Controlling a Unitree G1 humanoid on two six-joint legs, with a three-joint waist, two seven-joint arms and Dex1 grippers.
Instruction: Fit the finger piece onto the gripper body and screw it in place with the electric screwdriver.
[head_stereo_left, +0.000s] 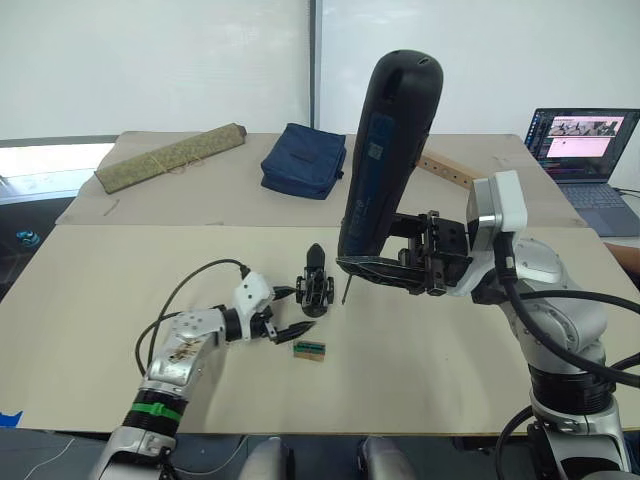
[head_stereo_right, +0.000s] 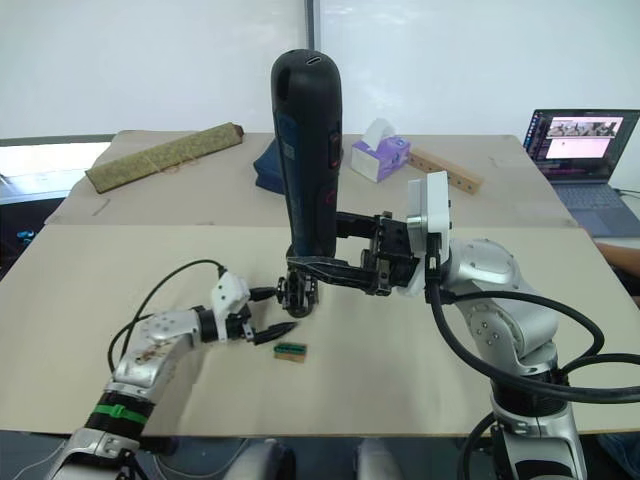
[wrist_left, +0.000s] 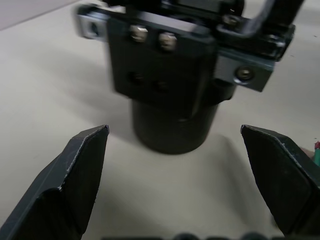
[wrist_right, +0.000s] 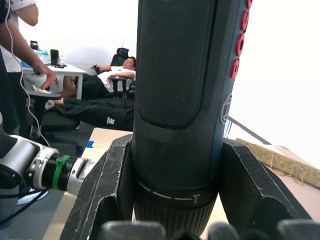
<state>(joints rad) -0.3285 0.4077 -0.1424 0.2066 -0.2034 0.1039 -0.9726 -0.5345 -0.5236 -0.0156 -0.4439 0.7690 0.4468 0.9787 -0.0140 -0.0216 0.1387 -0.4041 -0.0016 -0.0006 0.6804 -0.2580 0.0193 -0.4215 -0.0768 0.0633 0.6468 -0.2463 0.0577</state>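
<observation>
The gripper body (head_stereo_left: 316, 287) stands on the table, a black assembly on a round base (wrist_left: 172, 132) with one pointed black finger rising from it. I cannot tell the finger piece apart from that finger. My left gripper (head_stereo_left: 287, 329) is open, low on the table just to the left of the gripper body, its fingers (wrist_left: 80, 170) on either side of the base and apart from it. My right gripper (head_stereo_left: 378, 268) is shut on the electric screwdriver (head_stereo_left: 388, 160), held nearly upright with its thin bit (head_stereo_left: 343, 293) pointing down close beside the gripper body.
A small green-and-tan block (head_stereo_left: 309, 349) lies by the left fingertips. At the back are a rolled mat (head_stereo_left: 170, 157), a navy bag (head_stereo_left: 303, 160), a tissue box (head_stereo_right: 378, 158), a wooden bar with holes (head_stereo_right: 445, 170) and an open laptop (head_stereo_left: 583, 150). People (wrist_right: 107, 82) show far off.
</observation>
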